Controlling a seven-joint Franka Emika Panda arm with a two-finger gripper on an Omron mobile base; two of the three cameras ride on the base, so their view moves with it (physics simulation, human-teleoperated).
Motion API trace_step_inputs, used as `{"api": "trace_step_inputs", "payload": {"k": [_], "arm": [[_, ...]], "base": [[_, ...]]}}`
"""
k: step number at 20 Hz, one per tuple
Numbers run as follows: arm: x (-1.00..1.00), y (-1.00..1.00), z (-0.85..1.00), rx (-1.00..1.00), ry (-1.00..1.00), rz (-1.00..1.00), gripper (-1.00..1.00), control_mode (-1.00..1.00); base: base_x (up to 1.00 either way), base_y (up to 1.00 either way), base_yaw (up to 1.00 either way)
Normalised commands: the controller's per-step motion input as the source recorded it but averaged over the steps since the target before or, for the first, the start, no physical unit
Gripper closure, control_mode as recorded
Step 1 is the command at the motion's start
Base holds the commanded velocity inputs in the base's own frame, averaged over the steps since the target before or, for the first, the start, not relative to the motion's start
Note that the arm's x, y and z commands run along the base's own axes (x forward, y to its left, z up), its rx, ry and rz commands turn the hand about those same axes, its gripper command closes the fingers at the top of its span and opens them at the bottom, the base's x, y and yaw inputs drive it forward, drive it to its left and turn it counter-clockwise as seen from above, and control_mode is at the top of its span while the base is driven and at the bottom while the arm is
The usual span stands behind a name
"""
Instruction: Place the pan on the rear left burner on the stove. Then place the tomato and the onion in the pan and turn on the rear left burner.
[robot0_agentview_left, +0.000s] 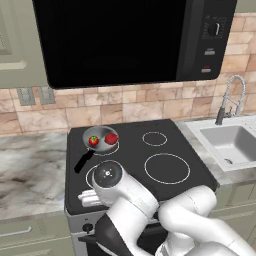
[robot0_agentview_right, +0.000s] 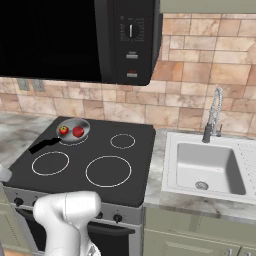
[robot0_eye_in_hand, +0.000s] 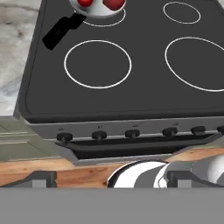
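Observation:
The shiny grey pan (robot0_agentview_left: 101, 132) sits on the rear left burner (robot0_agentview_left: 113, 149) of the black glass stove (robot0_agentview_left: 135, 150), its black handle (robot0_eye_in_hand: 61, 30) pointing toward the front left. Inside it lie the green-stemmed tomato (robot0_agentview_left: 93, 141) on the left and the plain red onion (robot0_agentview_left: 111, 138) on the right, close together. The right base view shows the pan (robot0_agentview_right: 75, 124), tomato (robot0_agentview_right: 63, 130) and onion (robot0_agentview_right: 78, 131) too. My gripper (robot0_eye_in_hand: 111, 179) hangs low in front of the stove, open and holding nothing, its fingertips (robot0_eye_in_hand: 41, 178) wide apart, facing the row of black knobs (robot0_eye_in_hand: 99, 135).
A black microwave (robot0_agentview_left: 135, 40) hangs over the stove. A white sink (robot0_agentview_left: 232, 142) with a faucet (robot0_agentview_left: 230, 97) is to the right, a marble counter (robot0_agentview_left: 30, 170) to the left. My white arm (robot0_agentview_left: 150, 210) crosses in front of the stove's panel.

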Motion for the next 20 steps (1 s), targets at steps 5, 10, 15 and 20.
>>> {"api": "trace_step_inputs", "payload": {"k": [5,10,15,20], "arm": [[-0.38,0.06,0.0,-0.03,-0.11,0.03,-1.0,-1.0],[-0.2,0.0,0.0,-0.03,-0.14,0.06,-1.0,-1.0],[-0.18,0.01,-0.03,-0.01,-0.15,0.06,-1.0,-1.0],[-0.26,0.0,-0.07,0.0,-0.13,0.05,-1.0,-1.0]], "base": [[0.0,0.0,0.0],[0.0,0.0,0.0],[0.0,0.0,0.0],[0.0,0.0,0.0]]}}
